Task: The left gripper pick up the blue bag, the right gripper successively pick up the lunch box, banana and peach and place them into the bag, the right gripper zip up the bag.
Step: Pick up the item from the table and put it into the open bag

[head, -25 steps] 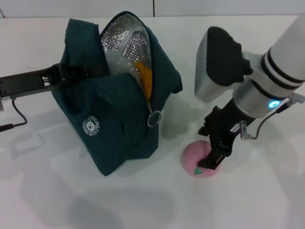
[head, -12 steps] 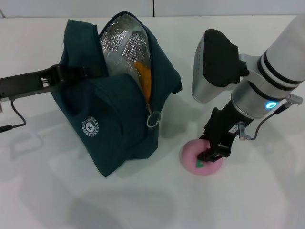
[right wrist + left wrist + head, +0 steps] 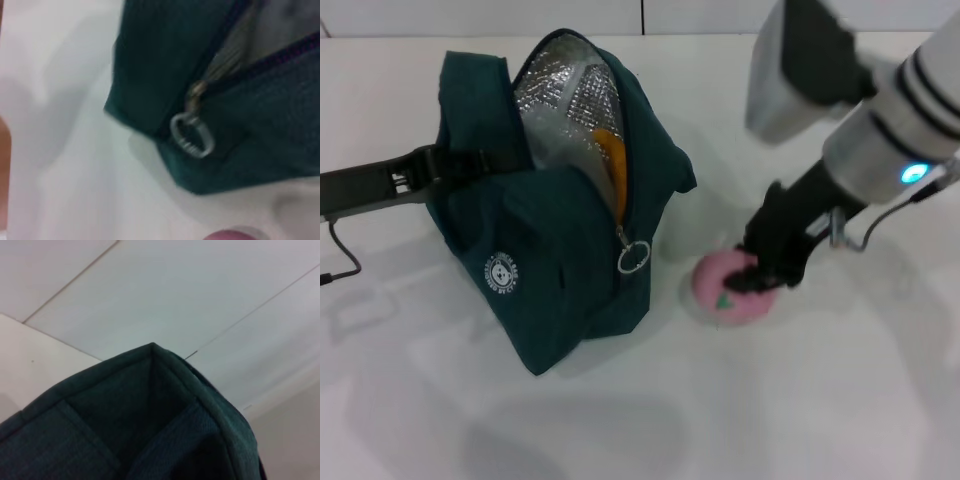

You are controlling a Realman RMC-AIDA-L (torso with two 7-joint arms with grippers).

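Note:
The blue bag (image 3: pixel 550 260) stands open on the white table, its silver lining showing and the orange banana (image 3: pixel 611 160) lying inside the mouth. My left gripper (image 3: pixel 455 165) reaches in from the left and is shut on the bag's side by a handle. Bag fabric (image 3: pixel 150 415) fills the lower part of the left wrist view. To the right of the bag, my right gripper (image 3: pixel 756 277) is shut on the pink peach (image 3: pixel 715 283), which sits just off the table near the zipper ring (image 3: pixel 633 257). In the right wrist view the ring (image 3: pixel 192 135) and a sliver of the peach (image 3: pixel 232 235) show. The lunch box is hidden.
White tabletop (image 3: pixel 800 400) surrounds the bag, with open room in front and to the right. A black cable (image 3: pixel 345 255) trails from the left arm at the left edge. The right arm's silver segment (image 3: pixel 800 70) hangs above the table behind the peach.
My right gripper shut on the peach and has lifted it a little off the table. The bag and left gripper shifted slightly left.

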